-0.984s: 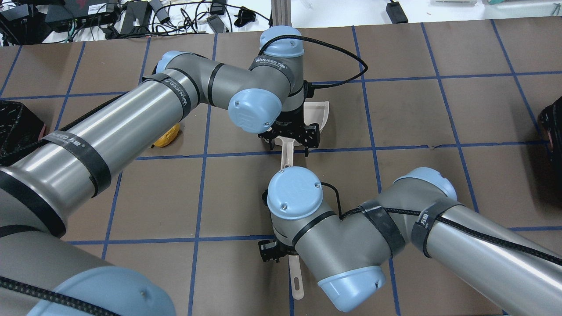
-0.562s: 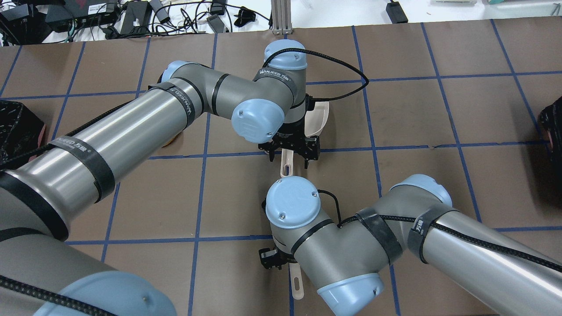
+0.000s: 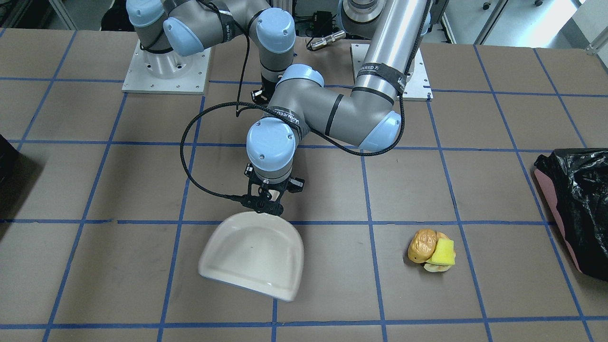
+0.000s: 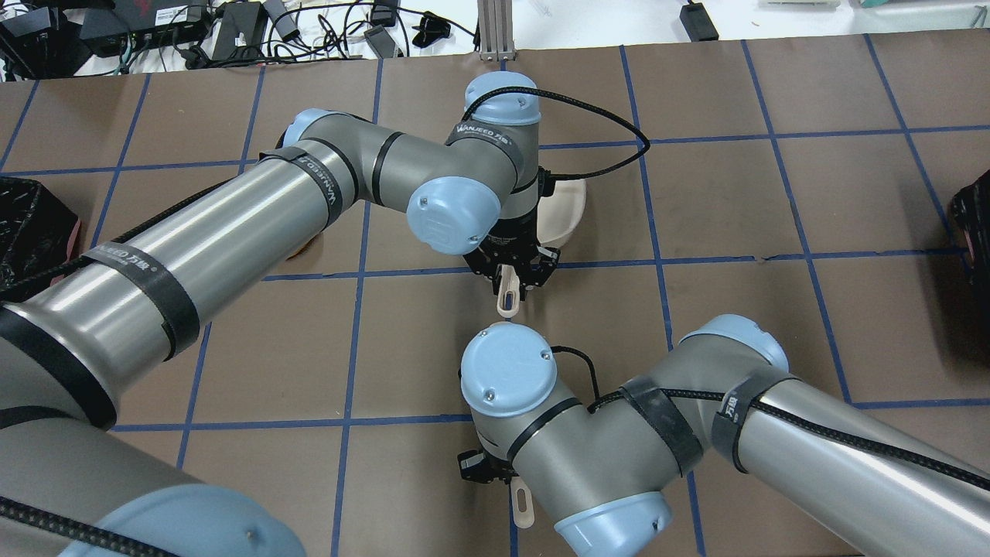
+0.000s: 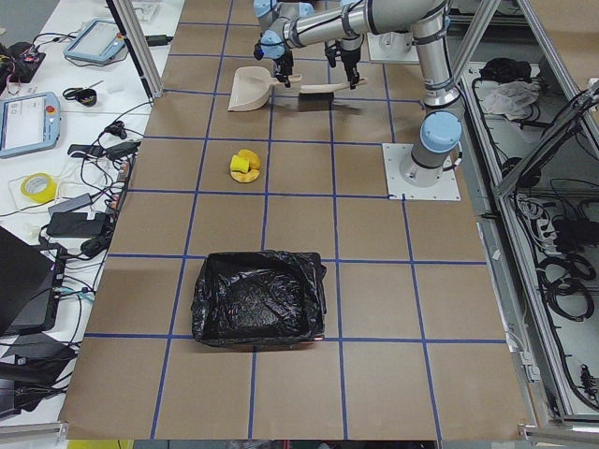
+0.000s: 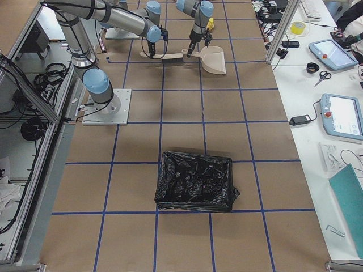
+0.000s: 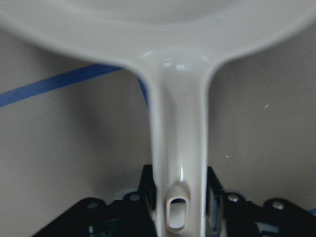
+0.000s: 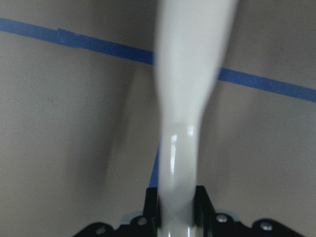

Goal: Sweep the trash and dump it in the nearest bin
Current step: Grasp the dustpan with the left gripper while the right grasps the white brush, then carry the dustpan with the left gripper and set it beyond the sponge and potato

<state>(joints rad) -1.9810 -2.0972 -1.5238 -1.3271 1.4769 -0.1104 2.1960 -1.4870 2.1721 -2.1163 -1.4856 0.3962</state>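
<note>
The trash (image 3: 431,250), a golden-brown lump, a yellow sponge block and a pale scrap, lies on the brown table. It also shows in the exterior left view (image 5: 245,166). The pink-sided bin (image 3: 577,209) with its black bag stands at the table's end on the robot's left (image 4: 23,224). My left gripper (image 3: 263,202) is shut on the handle of the white dustpan (image 3: 254,254), seen close in the left wrist view (image 7: 178,197). My right gripper (image 8: 177,207) is shut on the white brush handle (image 4: 524,507). The trash lies between dustpan and bin.
The brush (image 5: 318,89) lies low beside the dustpan (image 5: 248,89), nearer the robot's base. A second black-bagged container (image 6: 195,181) stands at the table's other end. Cables and devices (image 4: 232,31) line the far table edge.
My left gripper's fingers have closed in on the dustpan handle and the handle has tipped up. My right arm has closed its gripper on the brush handle.
</note>
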